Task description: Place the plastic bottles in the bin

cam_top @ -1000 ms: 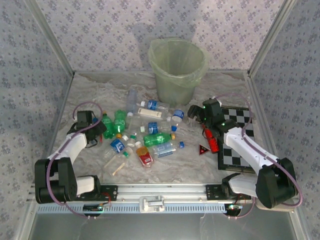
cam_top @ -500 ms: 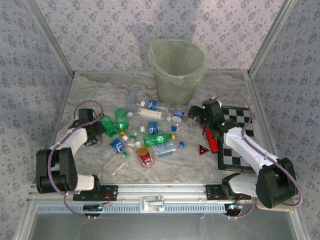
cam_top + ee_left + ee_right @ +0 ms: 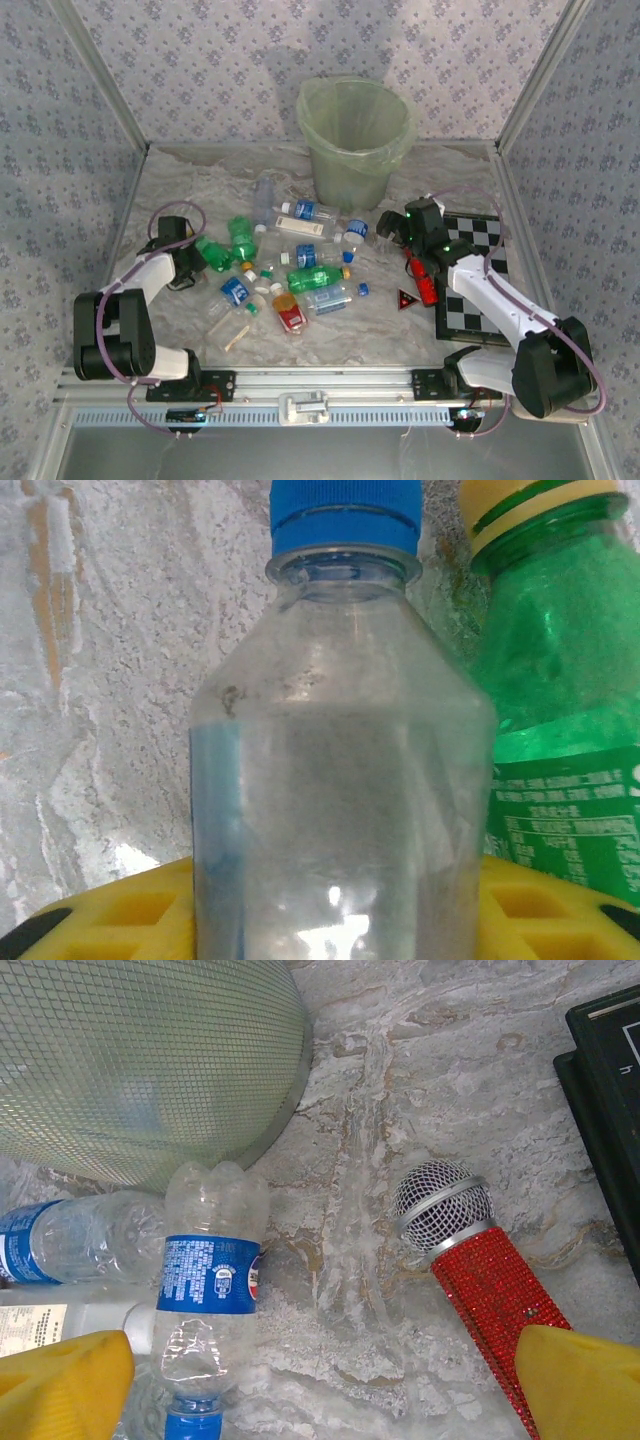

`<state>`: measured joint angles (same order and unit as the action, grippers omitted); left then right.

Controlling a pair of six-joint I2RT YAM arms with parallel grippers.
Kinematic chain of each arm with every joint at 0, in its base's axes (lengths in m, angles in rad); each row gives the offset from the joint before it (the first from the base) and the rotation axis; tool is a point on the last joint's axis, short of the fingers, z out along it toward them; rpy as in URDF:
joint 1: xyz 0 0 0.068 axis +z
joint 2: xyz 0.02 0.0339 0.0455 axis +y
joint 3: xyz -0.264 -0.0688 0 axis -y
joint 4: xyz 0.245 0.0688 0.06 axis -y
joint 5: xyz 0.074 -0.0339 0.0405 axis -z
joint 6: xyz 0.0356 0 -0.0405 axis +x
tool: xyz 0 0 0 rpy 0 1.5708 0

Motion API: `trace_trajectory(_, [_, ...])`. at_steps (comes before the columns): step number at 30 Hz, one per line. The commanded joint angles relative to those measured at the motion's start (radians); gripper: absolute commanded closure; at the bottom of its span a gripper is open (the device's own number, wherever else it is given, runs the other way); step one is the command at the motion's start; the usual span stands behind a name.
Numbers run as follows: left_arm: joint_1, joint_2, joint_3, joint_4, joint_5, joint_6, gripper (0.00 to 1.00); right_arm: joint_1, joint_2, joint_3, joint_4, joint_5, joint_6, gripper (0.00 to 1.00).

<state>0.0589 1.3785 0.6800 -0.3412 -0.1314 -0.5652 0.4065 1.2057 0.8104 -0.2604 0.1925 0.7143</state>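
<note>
Left hand (image 3: 188, 262) around clear blue-capped plastic bottle (image 3: 340, 740), grip cannot be told, right hand (image 3: 320, 1380) wide above grey marbled bench (image 3: 400, 1090)

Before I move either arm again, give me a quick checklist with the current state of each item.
1. Left gripper gripping the clear bottle: cannot tell; contact is hidden behind the bottle.
2. Green bottle apart from the clear bottle: not ok; it lies close beside it.
3. Right gripper open: ok.
4. Blue-label bottle free to grasp: ok; it lies on the table by the bin.
5. Microphone out of the right gripper's span: not ok; it lies within it.
6. Bin upright, mouth open: ok.
</note>
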Motion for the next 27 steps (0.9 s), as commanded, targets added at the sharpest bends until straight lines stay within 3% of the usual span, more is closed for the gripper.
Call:
trace_trajectory(1, [0.006, -0.07, 0.008, -0.018, -0.022, 0.007, 0.53, 0.004, -0.024, 0.012, -0.02, 0.029, -0.012, 0.0])
trace_trajectory(6, [0.004, -0.234, -0.017, -0.032, 0.013, 0.008, 0.54, 0.004, -0.009, 0.013, 0.01, 0.001, -0.01, 0.0])
trace_trajectory(12, [-0.001, -0.482, -0.03, -0.029, 0.157, -0.015, 0.55, 0.004, 0.008, -0.003, 0.036, -0.044, -0.013, 0.0])
trace_trajectory(18, [-0.033, -0.634, 0.024, -0.022, 0.297, -0.057, 0.57, 0.005, -0.004, -0.044, 0.035, -0.067, -0.025, 0.0])
trace_trajectory(22, [-0.092, -0.665, 0.058, 0.039, 0.375, -0.095, 0.59, 0.009, -0.025, -0.08, 0.044, -0.101, -0.021, 0.0])
trace_trajectory(27, [-0.264, -0.582, 0.15, 0.172, 0.374, -0.098, 0.62, 0.025, -0.058, -0.114, 0.068, -0.136, -0.025, 0.0])
